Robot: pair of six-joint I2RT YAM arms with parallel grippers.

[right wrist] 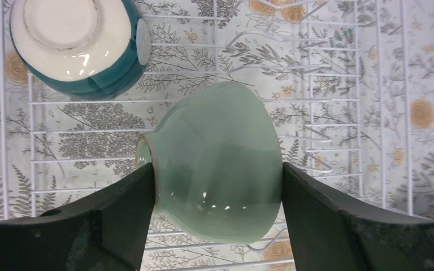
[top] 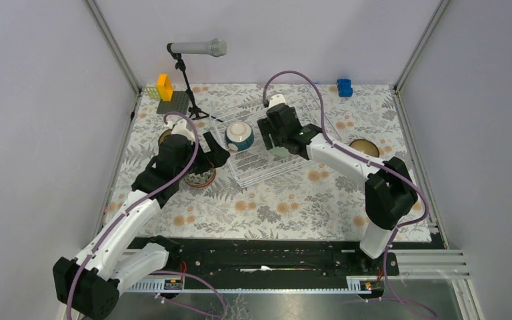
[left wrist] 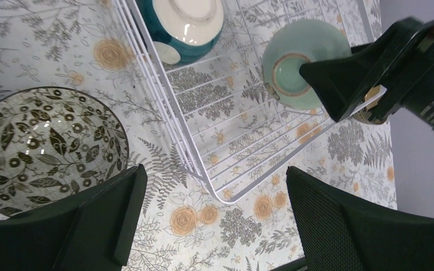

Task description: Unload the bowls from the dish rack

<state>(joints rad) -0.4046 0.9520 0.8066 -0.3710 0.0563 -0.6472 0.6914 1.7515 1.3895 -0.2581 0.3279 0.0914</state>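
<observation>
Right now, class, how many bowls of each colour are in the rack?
Teal bowl: 1
Green bowl: 1
Total in the rack: 2

Enclosure: plain pale lilac-grey walls (top: 33, 133) on three sides, matt. Two slanting aluminium posts (top: 115, 47) mark the far corners, at 11 and 1 o'clock. Worktop (top: 273, 207) covered by a white cloth printed with grey ferns and orange roses. Black rail (top: 267, 257) runs along the near edge at 6 o'clock, with a brushed metal sheet (top: 293, 307) below it. Microphone (top: 199, 48) on a black stand at 11 o'clock, yellow block (top: 165, 87) near it. Blue block (top: 345, 87) at 1 o'clock. Light even and soft; shadows faint.
</observation>
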